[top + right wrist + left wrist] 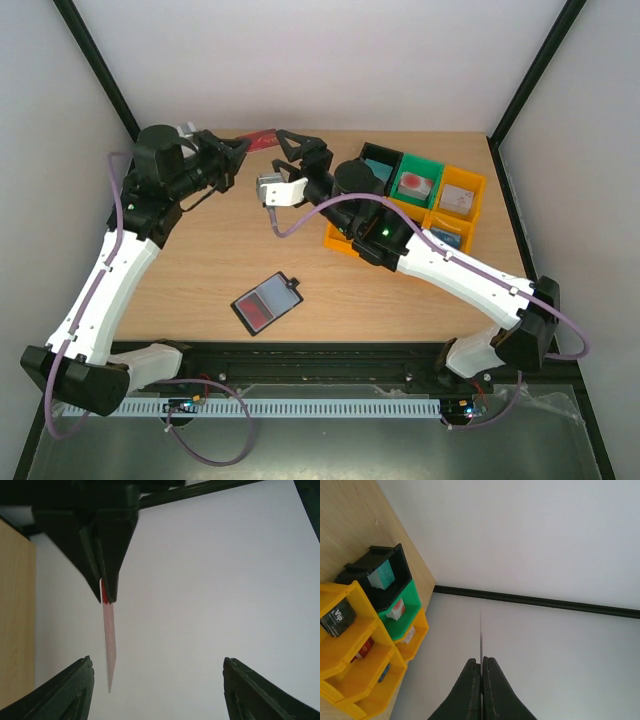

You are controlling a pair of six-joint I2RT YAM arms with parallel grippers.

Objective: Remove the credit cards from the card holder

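Observation:
The card holder (pixel 267 303) lies open and flat on the table's near middle, a black wallet with a reddish face showing inside. My left gripper (pixel 241 147) hovers over the far left of the table, shut on a red credit card (pixel 261 136) that sticks out toward the right arm. In the left wrist view this gripper (pixel 481 666) pinches the card (pixel 480 630), seen edge-on as a thin line. My right gripper (pixel 284 148) faces it, open. In the right wrist view the card (pixel 108 645) hangs between the wide-open right gripper's (pixel 158 661) fingers, close to the left finger (pixel 80 685), not touching.
A cluster of yellow (pixel 462 212), green (pixel 432 163) and black (pixel 379 152) bins with small blocks stands at the far right, under the right forearm. The same bins (pixel 351 630) show at the left of the left wrist view. White walls close in behind.

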